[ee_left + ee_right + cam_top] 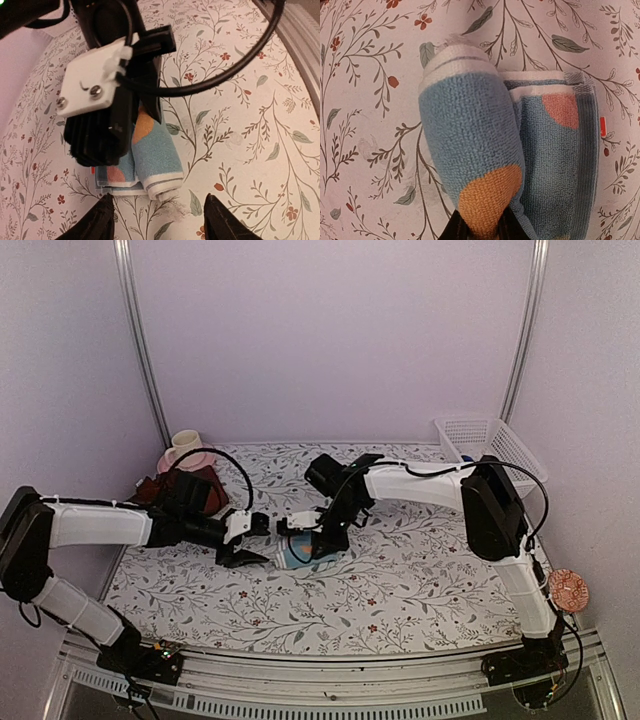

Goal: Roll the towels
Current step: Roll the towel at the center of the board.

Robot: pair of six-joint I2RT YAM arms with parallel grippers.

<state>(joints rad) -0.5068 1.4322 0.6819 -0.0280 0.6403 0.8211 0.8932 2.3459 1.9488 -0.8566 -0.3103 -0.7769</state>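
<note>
1. My left arm stretches in low from the left edge of the bench (420,585). My left hand (258,540) points right, fingers spread with nothing between them, just short of the light-blue towel (298,552).
2. Behind that forearm, at the far left, the maroon towel (205,488) lies in a heap, partly hidden by the arm. A cream-white cup (185,448) stands at its back edge.
3. The light-blue towel lies mid-bench, part rolled, with the roll beside the flat remainder.
4. My right arm bends down from the right. My right hand (318,540) pinches the roll at its orange patch, its fingertips cut off at the edge of the wrist view.
5. The white basket (500,440) in the far right corner holds something blue, too small to tell.
</note>
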